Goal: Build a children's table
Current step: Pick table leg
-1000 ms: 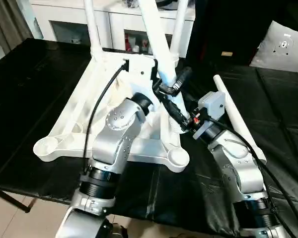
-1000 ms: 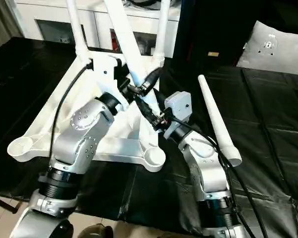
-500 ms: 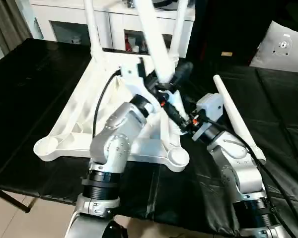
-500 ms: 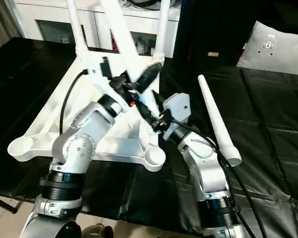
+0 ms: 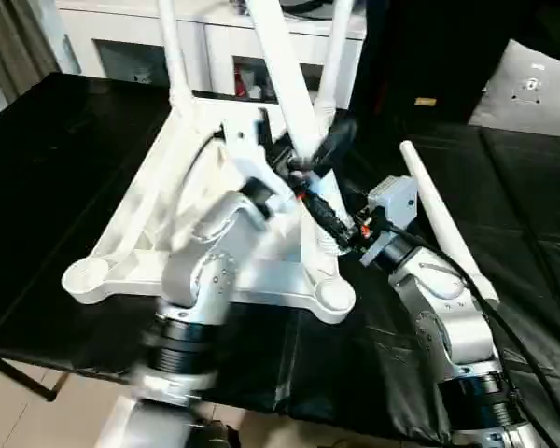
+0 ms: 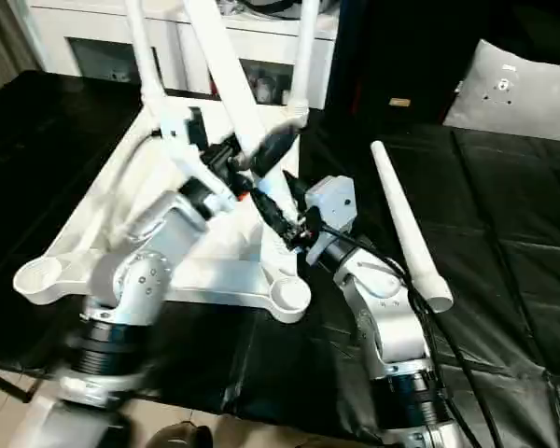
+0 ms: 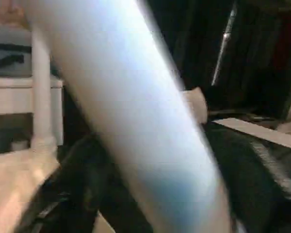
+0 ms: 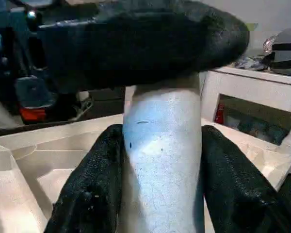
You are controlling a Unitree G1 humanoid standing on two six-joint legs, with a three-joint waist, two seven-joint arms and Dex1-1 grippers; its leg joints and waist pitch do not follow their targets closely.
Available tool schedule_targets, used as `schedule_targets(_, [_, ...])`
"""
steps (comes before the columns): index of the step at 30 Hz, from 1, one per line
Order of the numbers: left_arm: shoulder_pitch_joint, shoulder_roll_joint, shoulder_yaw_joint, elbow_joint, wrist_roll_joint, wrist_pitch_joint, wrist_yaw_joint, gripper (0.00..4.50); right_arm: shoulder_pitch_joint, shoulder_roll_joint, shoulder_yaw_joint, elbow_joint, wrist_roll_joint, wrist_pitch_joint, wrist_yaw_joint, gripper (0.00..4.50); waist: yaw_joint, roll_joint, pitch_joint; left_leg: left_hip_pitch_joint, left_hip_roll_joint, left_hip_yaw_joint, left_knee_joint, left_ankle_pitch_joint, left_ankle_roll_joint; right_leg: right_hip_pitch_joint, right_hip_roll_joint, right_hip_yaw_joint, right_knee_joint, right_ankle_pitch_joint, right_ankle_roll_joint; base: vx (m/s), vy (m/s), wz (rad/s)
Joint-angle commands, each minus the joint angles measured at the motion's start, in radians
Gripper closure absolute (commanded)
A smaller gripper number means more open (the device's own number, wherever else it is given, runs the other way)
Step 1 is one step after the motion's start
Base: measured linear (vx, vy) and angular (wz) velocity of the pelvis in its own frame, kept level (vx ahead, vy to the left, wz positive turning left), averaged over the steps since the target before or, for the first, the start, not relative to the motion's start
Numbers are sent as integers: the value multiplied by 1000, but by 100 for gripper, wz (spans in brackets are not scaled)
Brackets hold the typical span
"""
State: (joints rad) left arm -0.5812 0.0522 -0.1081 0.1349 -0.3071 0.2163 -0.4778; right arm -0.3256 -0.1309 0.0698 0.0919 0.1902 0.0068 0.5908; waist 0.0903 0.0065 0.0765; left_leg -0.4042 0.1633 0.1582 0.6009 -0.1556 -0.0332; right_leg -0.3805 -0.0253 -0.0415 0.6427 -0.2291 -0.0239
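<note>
The children's table lies upside down on the black cover, its white top (image 5: 135, 201) showing ribs and round corner sockets (image 5: 84, 277). Two legs (image 5: 171, 47) stand upright in the far corners. A third leg (image 5: 278, 56) leans over the top's right side. My right gripper (image 5: 331, 219) is shut on its lower part, with a black finger (image 8: 92, 194) on each side of the tube (image 8: 160, 160). Higher up, my left gripper (image 5: 303, 154) straddles the same leg, open wider than the tube. The leg's bottom end is hidden. A fourth leg (image 5: 439, 224) lies loose on the cover to the right.
The black-covered work surface (image 5: 56, 159) spreads to both sides. A white cabinet (image 5: 121, 47) stands behind its far edge. A light cushion (image 5: 532, 89) sits at the far right. The near edge (image 5: 37, 359) drops to the floor.
My left gripper has stayed about where it was on the leaning leg and its forearm has swung leftward. The leg's top has tipped slightly left. The right gripper has kept its hold in place.
</note>
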Motion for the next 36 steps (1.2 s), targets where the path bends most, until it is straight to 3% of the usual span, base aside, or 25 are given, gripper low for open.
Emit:
schedule_targets(1, [4,-3,5,11,1,-30,-34,103,-8,-2,-4,-5,11,-20,4,259,3,1,-82,25,69,-23,-63,-156,31,45,-117,54,-83,-33,-175,0,0,0])
schedule_targets(3, [10,27,-2,38,25,-138,-94,127,-5,-4,-4,-5,15,-22,11,259,6,0,-80,25,68,-23,-62,-165,39,45,-119,54,-85,-24,-187,0,0,0])
schedule_targets(8, [12,61,-44,88,69,-224,-131,164,-5,-5,1,-3,15,-23,15,260,4,3,-80,27,70,-23,-65,-183,32,43,-120,55,-83,-42,-184,0,0,0])
schedule_targets(13, [9,-13,39,81,-42,-131,-109,193,0,-6,2,-9,19,-22,17,261,5,1,-79,26,69,-20,-62,-186,28,45,-123,55,-82,-40,-206,0,0,0])
schedule_targets(17, [13,-76,79,51,-209,48,-91,213,-1,-7,5,-6,21,-27,16,261,6,-3,-79,26,67,-17,-58,-174,37,45,-121,54,-80,-52,-223,0,0,0])
schedule_targets(23, [13,-141,118,29,-310,111,-48,252,-8,-8,3,-1,22,-28,12,262,6,-3,-79,24,67,-16,-58,-174,46,45,-116,53,-84,-68,-212,0,0,0])
schedule_targets(31, [-4,-134,135,13,-288,121,-5,259,-16,-8,3,7,8,-36,-3,262,6,-3,-79,23,67,-17,-59,-172,49,46,-115,54,-88,-80,-192,0,0,0])
schedule_targets(36, [-26,-112,134,15,-220,102,32,260,-26,-10,1,14,2,-33,-18,262,5,-2,-79,26,67,-17,-59,-173,42,44,-115,55,-88,-87,-185,0,0,0])
